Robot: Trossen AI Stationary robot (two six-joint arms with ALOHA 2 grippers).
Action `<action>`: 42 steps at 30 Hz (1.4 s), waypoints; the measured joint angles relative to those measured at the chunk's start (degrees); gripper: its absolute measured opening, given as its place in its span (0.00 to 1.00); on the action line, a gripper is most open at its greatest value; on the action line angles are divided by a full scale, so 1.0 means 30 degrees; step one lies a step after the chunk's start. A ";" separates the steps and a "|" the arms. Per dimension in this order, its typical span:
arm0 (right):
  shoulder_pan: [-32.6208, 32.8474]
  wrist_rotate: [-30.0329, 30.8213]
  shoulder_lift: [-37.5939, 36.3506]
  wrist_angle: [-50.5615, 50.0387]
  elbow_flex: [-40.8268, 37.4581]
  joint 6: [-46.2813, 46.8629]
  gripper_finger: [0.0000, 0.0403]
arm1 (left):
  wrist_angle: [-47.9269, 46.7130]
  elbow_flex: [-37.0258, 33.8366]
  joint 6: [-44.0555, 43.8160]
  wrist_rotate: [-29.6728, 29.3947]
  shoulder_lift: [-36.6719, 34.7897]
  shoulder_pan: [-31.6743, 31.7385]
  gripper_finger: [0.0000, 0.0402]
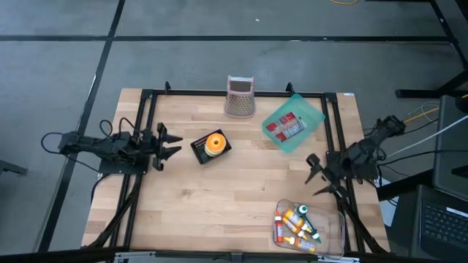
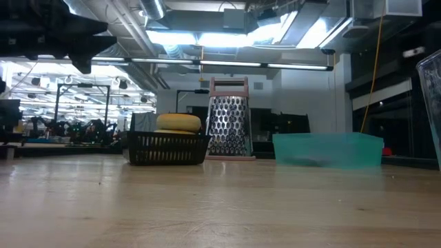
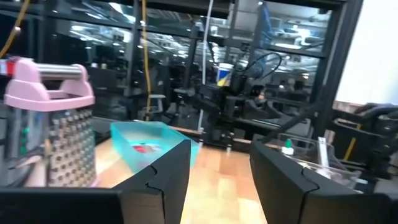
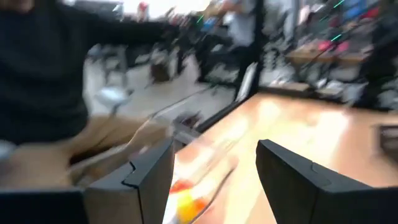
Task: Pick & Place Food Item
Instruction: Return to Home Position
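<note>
A round yellow-orange food item (image 1: 213, 143) sits in a small black basket (image 1: 199, 150) left of the table's middle; in the low view the food item (image 2: 178, 122) rises above the basket's rim (image 2: 167, 147). My left gripper (image 1: 170, 142) hovers open just left of the basket, fingers pointing toward the table's right; in its wrist view the left gripper (image 3: 221, 152) has nothing between its fingers. My right gripper (image 1: 314, 175) is open near the right edge, above the table, and the right gripper (image 4: 214, 149) is likewise empty.
A pink-handled metal grater (image 1: 239, 96) stands at the far edge. A teal container (image 1: 292, 123) holding a red packet lies far right. A clear box (image 1: 307, 226) of small bottles sits near right. A person (image 4: 50, 93) shows beyond the table. Bare wood lies in the near middle.
</note>
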 joint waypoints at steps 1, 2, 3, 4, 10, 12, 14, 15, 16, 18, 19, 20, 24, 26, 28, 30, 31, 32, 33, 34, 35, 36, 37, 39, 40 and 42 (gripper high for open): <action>-0.0500 0.0001 -0.0557 -0.0008 0.0000 0.0000 0.55 | 0.0012 0.0002 -0.0010 0.0000 0.0000 0.0196 0.40; -0.0987 0.0011 -0.1053 -0.0014 -0.0007 0.0000 0.55 | 0.0030 0.0006 -0.0015 0.0000 0.0000 0.0389 0.40; -0.1439 0.0029 -0.1007 0.0317 0.0040 0.0000 0.55 | 0.0048 0.0000 -0.0014 0.0000 0.0000 0.0587 0.40; -0.1857 0.0068 -0.1046 0.0340 0.0013 0.0000 0.55 | 0.0032 0.0000 -0.0007 -0.0003 0.0000 0.0767 0.40; -0.3599 0.0168 -0.1026 -0.0033 -0.0015 0.0000 0.55 | 0.0052 0.0006 -0.0017 0.0000 0.0000 0.1858 0.40; -0.3973 0.0160 -0.1041 0.0087 -0.0008 0.0000 0.55 | -0.0001 0.0005 -0.0002 -0.0005 -0.0002 0.2447 0.40; -0.4232 0.0219 -0.1033 0.0028 -0.0007 -0.0006 0.55 | 0.0061 0.0007 -0.0014 0.0005 -0.0007 0.3137 0.40; -0.4322 0.0219 -0.1040 0.0052 -0.0007 0.0000 0.55 | 0.0034 0.0000 -0.0007 -0.0008 -0.0007 0.3462 0.40; -0.4365 0.0219 -0.1040 0.0049 -0.0007 0.0000 0.55 | 0.0005 0.0006 0.0001 -0.0014 -0.0006 0.3715 0.40; -0.4377 0.0219 -0.1040 0.0040 -0.0007 0.0000 0.55 | 0.0040 0.0007 -0.0011 -0.0206 0.0000 0.4097 0.39; -0.4367 0.0219 -0.1040 0.0052 -0.0007 -0.0005 0.55 | 0.0040 0.0007 -0.0007 -0.0283 0.0000 0.4248 0.39; -0.4355 0.0219 -0.1039 0.0043 -0.0007 0.0000 0.55 | 0.0043 0.0007 -0.0010 -0.0366 0.0000 0.4335 0.39; -0.4356 0.0219 -0.1034 0.0037 -0.0007 0.0000 0.55 | 0.0040 0.0007 -0.0007 -0.0481 0.0000 0.4519 0.40; -0.4355 0.0219 -0.1040 0.0041 -0.0007 -0.0003 0.55 | 0.0040 0.0007 -0.0015 -0.0481 0.0000 0.4515 0.40; -0.4355 0.0219 -0.1040 0.0042 -0.0007 0.0000 0.55 | 0.0040 0.0007 -0.0007 -0.0481 0.0000 0.4511 0.40; -0.4355 0.0219 -0.1039 0.0037 -0.0007 0.0000 0.55 | 0.0041 0.0007 -0.0013 -0.0481 0.0000 0.4511 0.40; -0.4355 0.0219 -0.1040 0.0037 -0.0007 0.0000 0.55 | 0.0048 0.0007 -0.0007 -0.0482 0.0000 0.4511 0.39; -0.4355 0.0219 -0.1037 0.0037 -0.0007 0.0000 0.55 | 0.0040 0.0007 -0.0008 -0.0488 0.0000 0.4511 0.39; -0.4355 0.0219 -0.1037 0.0037 -0.0007 0.0000 0.55 | 0.0040 0.0007 -0.0015 -0.0488 0.0000 0.4511 0.39; -0.4355 0.0219 -0.1034 0.0037 -0.0007 0.0000 0.55 | 0.0040 0.0007 -0.0015 -0.0488 0.0000 0.4511 0.39; -0.4355 0.0219 -0.1035 0.0037 -0.0007 0.0000 0.55 | 0.0041 0.0007 -0.0007 -0.0488 0.0000 0.4511 0.39; -0.4355 0.0219 -0.1035 0.0037 -0.0007 0.0000 0.55 | 0.0040 0.0007 -0.0011 -0.0488 0.0000 0.4511 0.40; -0.4355 0.0219 -0.1040 0.0037 -0.0007 0.0000 0.55 | 0.0044 0.0007 -0.0015 -0.0488 0.0000 0.4511 0.40; -0.4355 0.0217 -0.1035 0.0037 -0.0007 -0.0002 0.55 | 0.0040 0.0007 -0.0007 -0.0488 0.0000 0.4511 0.40; -0.4355 0.0219 -0.1033 0.0037 -0.0007 0.0000 0.55 | 0.0040 0.0007 -0.0008 -0.0488 0.0000 0.4511 0.40; -0.4348 0.0219 -0.1033 0.0037 -0.0007 0.0000 0.55 | 0.0040 0.0007 -0.0009 -0.0489 0.0000 0.4511 0.40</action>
